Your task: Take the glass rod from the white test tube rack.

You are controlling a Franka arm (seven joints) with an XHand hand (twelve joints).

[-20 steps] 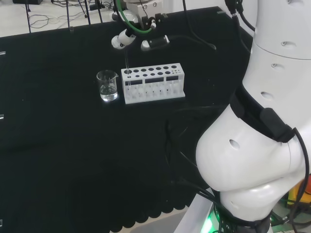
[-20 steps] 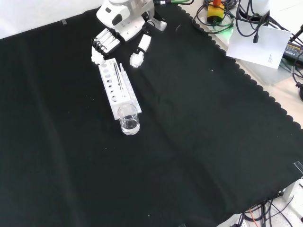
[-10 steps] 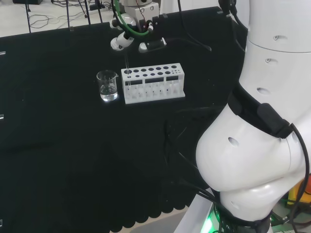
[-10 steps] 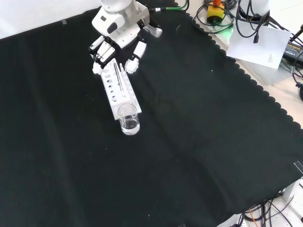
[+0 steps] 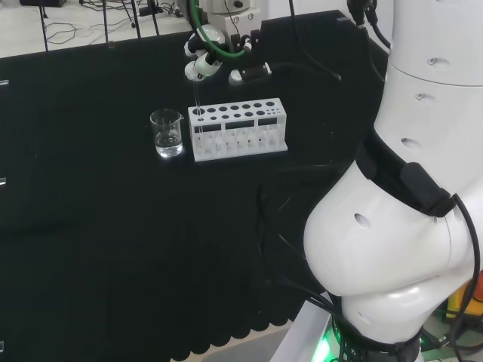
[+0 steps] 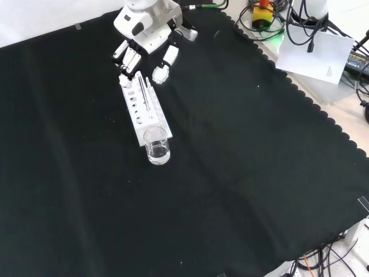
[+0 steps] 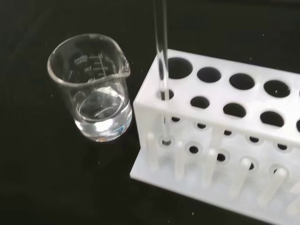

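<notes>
The white test tube rack (image 5: 240, 129) lies on the black cloth with a clear beaker (image 5: 167, 133) at its left end in the head view. The thin glass rod (image 5: 197, 99) stands upright in the rack's hole nearest the beaker. The hand (image 5: 216, 60) hovers at the rod's top, its fingers and thumb closing on it. In the front view the hand (image 6: 143, 41) is at the far end of the rack (image 6: 151, 122), with fingers (image 6: 127, 57) and thumb (image 6: 161, 68) either side of it. The wrist view shows the rod (image 7: 161, 61), rack (image 7: 220, 115) and beaker (image 7: 93, 89) close up.
The beaker (image 6: 157, 145) holds a little clear liquid and stands almost against the rack's end. The arm's big white links (image 5: 400, 188) stand at the head view's right. Cables and a sheet of paper (image 6: 314, 55) lie beyond the cloth's scalloped edge.
The hand dipped toward the rack's end, then shifted a little to the right in the head view and turned. The rod stays in the rack; rack and beaker have not moved.
</notes>
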